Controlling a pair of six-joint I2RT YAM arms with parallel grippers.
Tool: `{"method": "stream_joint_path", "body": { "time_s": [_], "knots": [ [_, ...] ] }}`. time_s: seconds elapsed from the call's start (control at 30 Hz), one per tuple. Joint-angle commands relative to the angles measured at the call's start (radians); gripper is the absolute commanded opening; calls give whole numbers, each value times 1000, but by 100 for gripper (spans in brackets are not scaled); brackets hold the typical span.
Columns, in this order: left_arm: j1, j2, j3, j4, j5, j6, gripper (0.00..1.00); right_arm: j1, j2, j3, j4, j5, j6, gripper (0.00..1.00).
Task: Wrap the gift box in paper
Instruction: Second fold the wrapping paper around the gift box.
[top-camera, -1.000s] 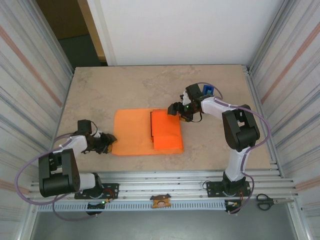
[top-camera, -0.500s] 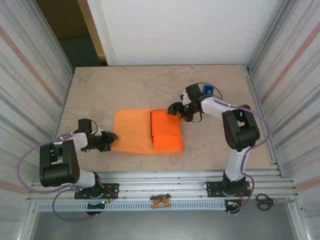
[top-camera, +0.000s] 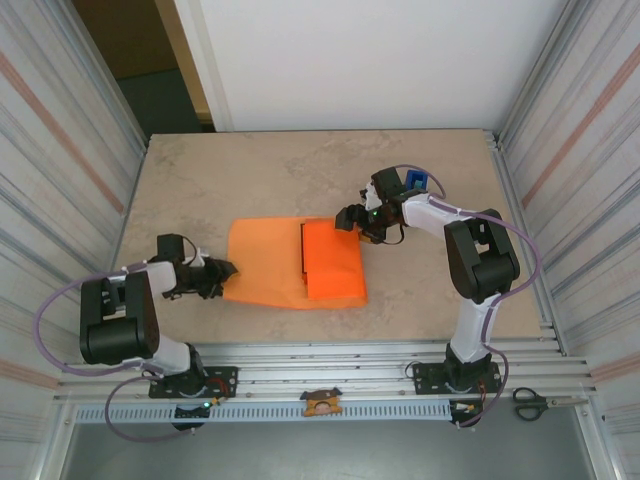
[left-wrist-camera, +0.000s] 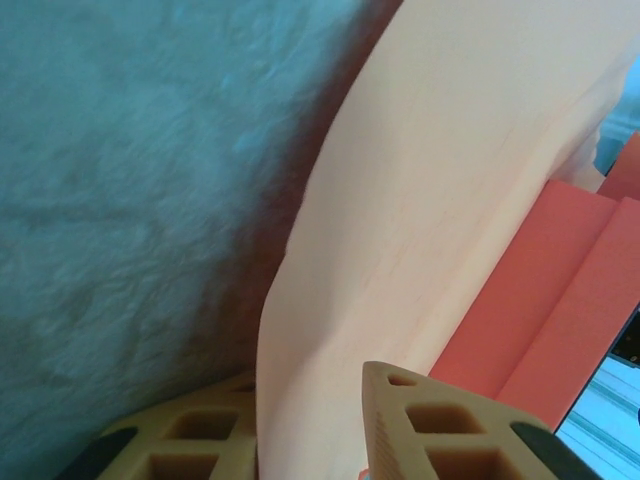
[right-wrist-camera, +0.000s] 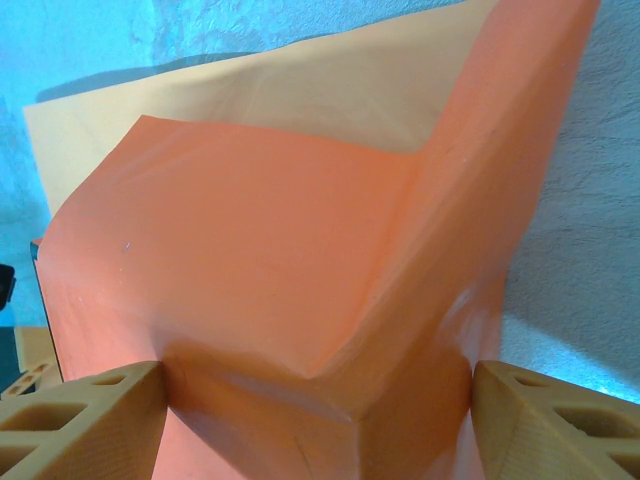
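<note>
The paper (top-camera: 262, 264) lies mid-table, its right part folded as a brighter orange flap (top-camera: 333, 262) over the gift box, which is covered. My left gripper (top-camera: 216, 276) is closing on the paper's near left corner with that edge raised off the table. In the left wrist view the pale sheet (left-wrist-camera: 420, 200) runs between the tan fingers (left-wrist-camera: 440, 425) of the gripper (left-wrist-camera: 310, 390). My right gripper (top-camera: 352, 218) sits at the box's far right end. In the right wrist view the jaws of the gripper (right-wrist-camera: 318, 400) press both sides of the paper-covered box corner (right-wrist-camera: 330, 330).
A blue tape dispenser (top-camera: 416, 182) stands behind the right wrist. Scissors (top-camera: 530, 403) lie on the front rail at the right. Corrugated walls (top-camera: 60, 180) close in both sides. Bare tabletop (top-camera: 300, 175) stretches behind the paper.
The left gripper has moved right with the paper's corner, closing further on it, and the near left edge has lifted off the table. The right arm has not moved.
</note>
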Motion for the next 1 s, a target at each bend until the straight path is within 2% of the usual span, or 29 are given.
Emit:
{"method": "stream_joint_path", "body": {
  "time_s": [0.0, 0.13, 0.27, 0.4, 0.53, 0.73, 0.97],
  "knots": [
    [1, 5, 31, 29, 27, 19, 24, 20, 68, -39, -146, 136, 12, 75],
    [1, -26, 22, 58, 58, 24, 9, 20, 67, -37, -146, 132, 12, 75],
    [-9, -89, 25, 59, 65, 43, 1, 22, 69, -35, -142, 130, 15, 75],
    [-54, -149, 55, 30, 39, 71, 0, 25, 70, -34, -140, 133, 22, 75],
    [-161, -202, 117, -41, -41, 122, 0, 26, 70, -37, -133, 133, 33, 76],
    [-380, -259, 256, -159, -239, 203, 0, 29, 70, -31, -129, 132, 43, 76],
    [-590, -174, 462, -304, -388, 330, 0, 34, 73, -29, -131, 134, 47, 76]
  ]
}}
